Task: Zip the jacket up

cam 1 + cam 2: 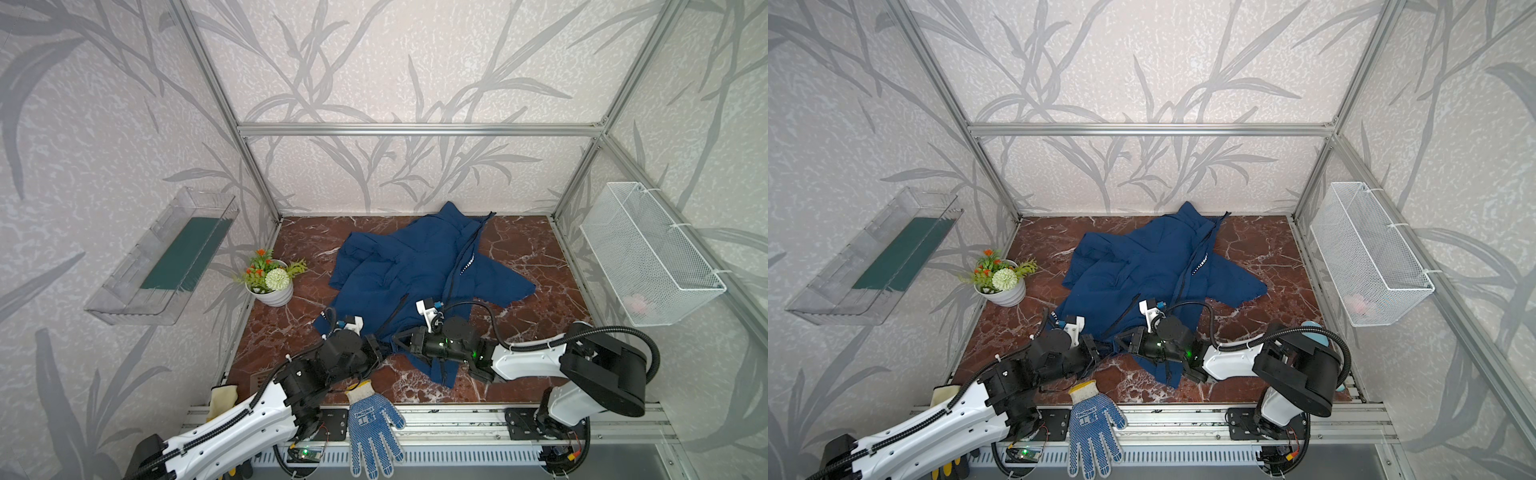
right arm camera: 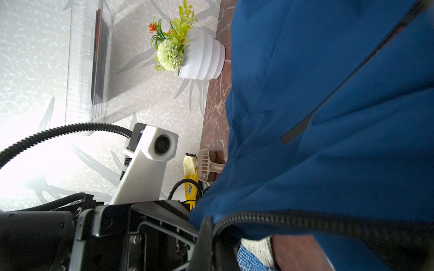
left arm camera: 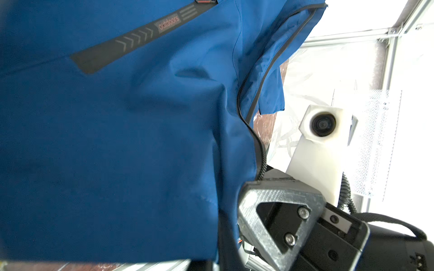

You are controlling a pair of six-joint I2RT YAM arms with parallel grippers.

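The navy jacket (image 1: 415,266) (image 1: 1142,266) lies crumpled on the marble floor, its dark front zipper (image 1: 465,253) open and running towards the back. At its near hem both grippers meet. My right gripper (image 1: 400,338) (image 2: 211,234) is shut on the jacket's toothed zipper edge (image 2: 305,223), which comes out from between its fingers. My left gripper (image 1: 380,348) (image 1: 1096,353) is pressed against the hem right beside it. In the left wrist view blue fabric (image 3: 141,140) with the slanted pocket zipper (image 3: 131,40) covers its jaws, so their state is hidden. The right gripper's silver finger (image 3: 277,211) shows there.
A white flower pot (image 1: 270,286) stands at the left edge of the floor. A blue-dotted white glove (image 1: 372,424) lies over the front rail, a yellowish glove (image 1: 222,399) to its left. A wire basket (image 1: 648,253) hangs on the right wall, a clear tray (image 1: 166,257) on the left wall.
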